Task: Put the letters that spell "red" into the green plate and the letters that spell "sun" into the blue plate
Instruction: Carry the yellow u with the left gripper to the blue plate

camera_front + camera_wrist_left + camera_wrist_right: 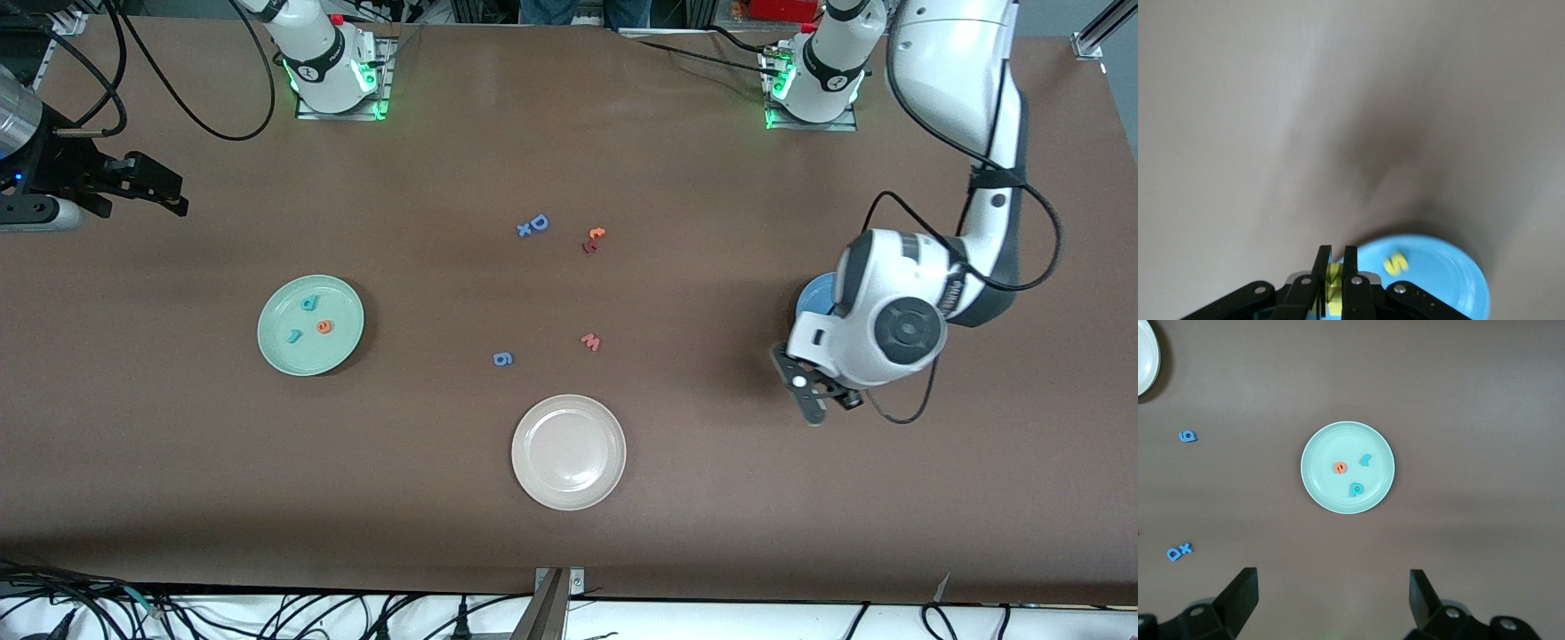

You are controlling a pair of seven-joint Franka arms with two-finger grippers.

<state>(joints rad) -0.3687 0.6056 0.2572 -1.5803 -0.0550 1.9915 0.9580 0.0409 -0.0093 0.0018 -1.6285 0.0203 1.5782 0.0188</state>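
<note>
The green plate (342,345) lies toward the right arm's end of the table and holds a teal "d" (308,303), an orange "e" (324,327) and a teal "r" (294,335). The right wrist view shows that plate (1318,487) from above with the same letters. My right gripper (1331,580) hangs open and empty, well off the plate (151,188). The blue plate (813,298) is mostly hidden under the left arm. It (1451,287) holds a yellow "s" (1395,263). My left gripper (1336,257) is shut on a yellow letter (1335,275), over that plate's rim.
A beige-white plate (533,427) sits nearest the front camera at mid-table. Loose letters lie in the middle: a blue "D" with a small "x" (533,225), an orange and red pair (593,239), a pink "w" (590,341), a blue "6" (502,358).
</note>
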